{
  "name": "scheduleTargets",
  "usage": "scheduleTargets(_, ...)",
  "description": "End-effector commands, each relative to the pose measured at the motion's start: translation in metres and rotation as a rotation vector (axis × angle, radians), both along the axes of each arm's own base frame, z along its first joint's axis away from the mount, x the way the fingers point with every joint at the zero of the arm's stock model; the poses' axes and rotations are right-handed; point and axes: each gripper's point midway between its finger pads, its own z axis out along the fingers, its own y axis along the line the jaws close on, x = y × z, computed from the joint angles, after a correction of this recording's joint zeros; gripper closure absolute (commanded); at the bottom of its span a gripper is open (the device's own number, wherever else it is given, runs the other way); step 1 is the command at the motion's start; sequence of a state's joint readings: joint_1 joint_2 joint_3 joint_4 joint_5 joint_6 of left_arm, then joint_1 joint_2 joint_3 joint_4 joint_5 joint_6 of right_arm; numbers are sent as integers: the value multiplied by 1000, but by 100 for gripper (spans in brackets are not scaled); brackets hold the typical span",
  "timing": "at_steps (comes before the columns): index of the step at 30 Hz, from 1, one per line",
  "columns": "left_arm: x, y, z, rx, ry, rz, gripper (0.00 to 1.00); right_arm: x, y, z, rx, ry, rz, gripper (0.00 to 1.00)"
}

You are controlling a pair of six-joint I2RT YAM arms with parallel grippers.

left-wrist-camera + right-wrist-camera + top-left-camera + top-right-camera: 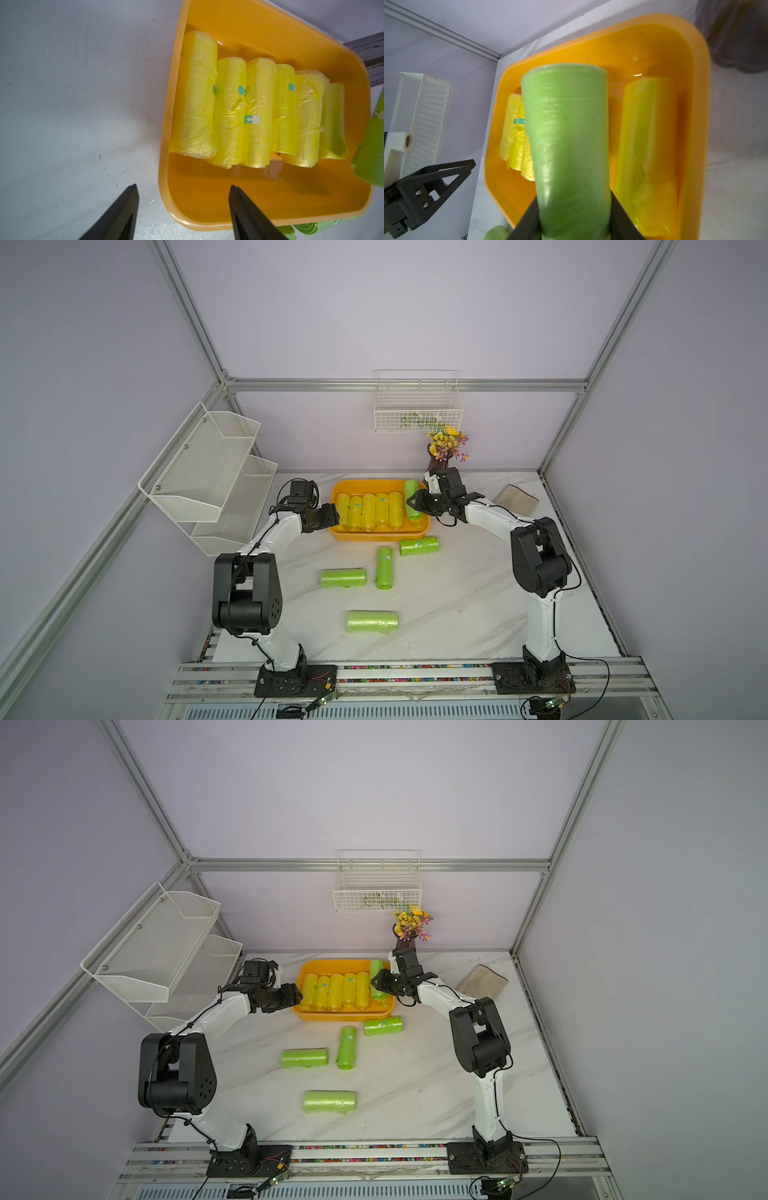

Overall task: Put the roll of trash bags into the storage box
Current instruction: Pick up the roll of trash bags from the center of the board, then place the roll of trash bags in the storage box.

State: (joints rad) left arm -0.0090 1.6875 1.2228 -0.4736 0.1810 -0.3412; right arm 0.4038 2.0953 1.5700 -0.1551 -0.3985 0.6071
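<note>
Right claw (414, 506): clamped on one end of a green trash-bag roll (566, 135), a black finger pressed against each side of it.
Green trash-bag roll: held over the right end of the storage box (374, 536), inside the line of its rim and lying the same way as the rolls below. I cannot tell whether its underside touches anything.
Storage box: orange-yellow tub at the back of the marble table (457, 605), between the two claws.
Yellow rolls (257, 112): packed side by side in a row across the box floor, with a bare strip of floor left along the near wall.
Left claw (183, 185): fingers spread wide with nothing gripped, at the box's left end. One fingertip is over the box interior and the other over the table outside the rim.
Loose green rolls: four on the table in front of the box. One (419, 546) is just beside its near wall, two (384, 568) (343, 578) are further forward, and one (372, 622) is nearest the arm bases.
Surroundings: a wire basket (417, 414) on the back wall, a two-tier mesh rack (208, 472) at the left, a vase of flowers (446, 445) behind the right claw and a beige cloth (517, 497) at the far right.
</note>
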Motion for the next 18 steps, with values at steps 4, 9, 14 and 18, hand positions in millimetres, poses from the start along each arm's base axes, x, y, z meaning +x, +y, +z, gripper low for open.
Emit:
scheduleTargets(4,3,-2,21,-8,-64,7,31,11,12,5,69,-23,-24,58)
scheduleTargets(9,2,-5,18,-24,-55,-2,31,12,14,-2,65,-13,-41,58)
scheduleTargets(14,1,-5,17,-21,-53,-1,30,14,12,-9,53,2,-60,58)
scheduleTargets(18,0,-5,17,-22,-55,0,30,15,12,-14,50,13,-69,57)
